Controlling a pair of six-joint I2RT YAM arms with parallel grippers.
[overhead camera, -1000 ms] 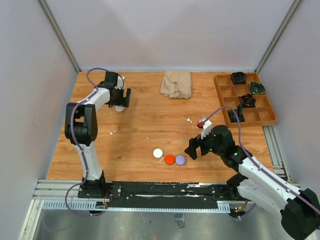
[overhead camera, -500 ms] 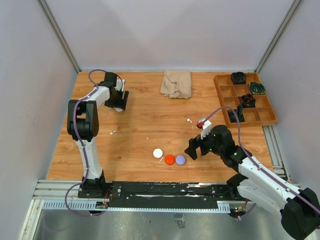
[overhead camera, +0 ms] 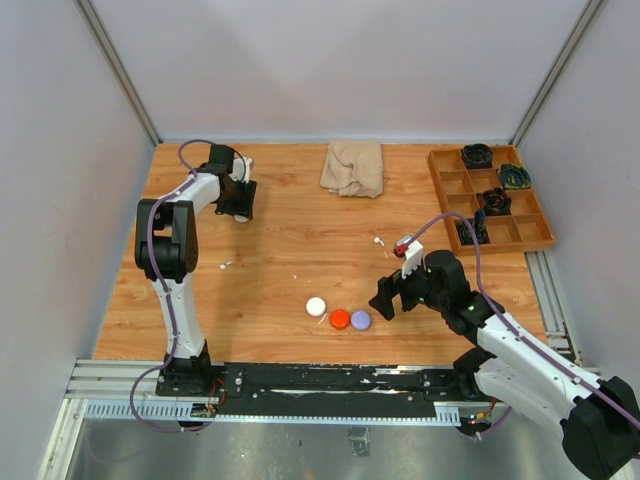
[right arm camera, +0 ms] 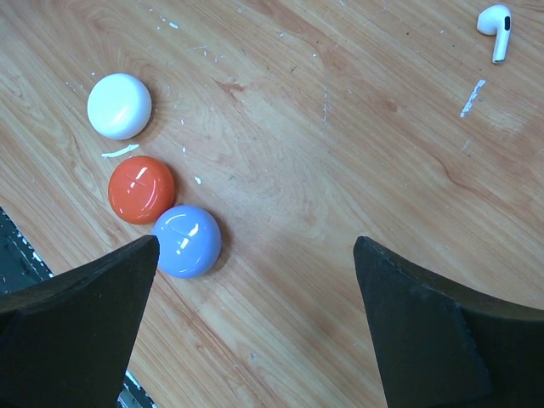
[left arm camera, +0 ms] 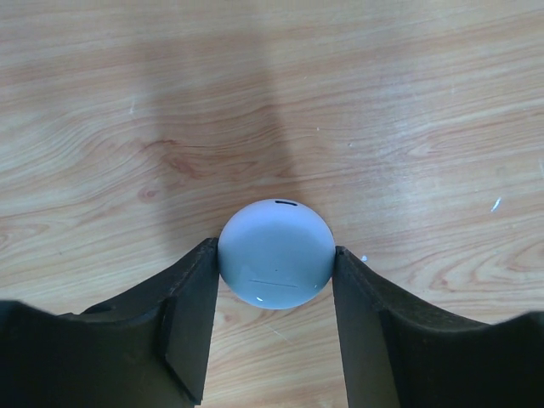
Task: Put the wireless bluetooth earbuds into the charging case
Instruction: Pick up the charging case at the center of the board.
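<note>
Pinching white case [left arm camera: 275,246] on bench [left arm camera: 382,102] in left hand [left arm camera: 274,259], likely securing it for loading. Holding right hand [right arm camera: 255,246] wide, white earbud [right arm camera: 495,25] lying ahead of it. Next likely needing case opened, earbud fetched.

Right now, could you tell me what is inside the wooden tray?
Four dark coiled bundles sit in separate compartments of the wooden tray. The remaining compartments show bare wood. What the bundles are cannot be made out, and anything beneath them is covered.
</note>
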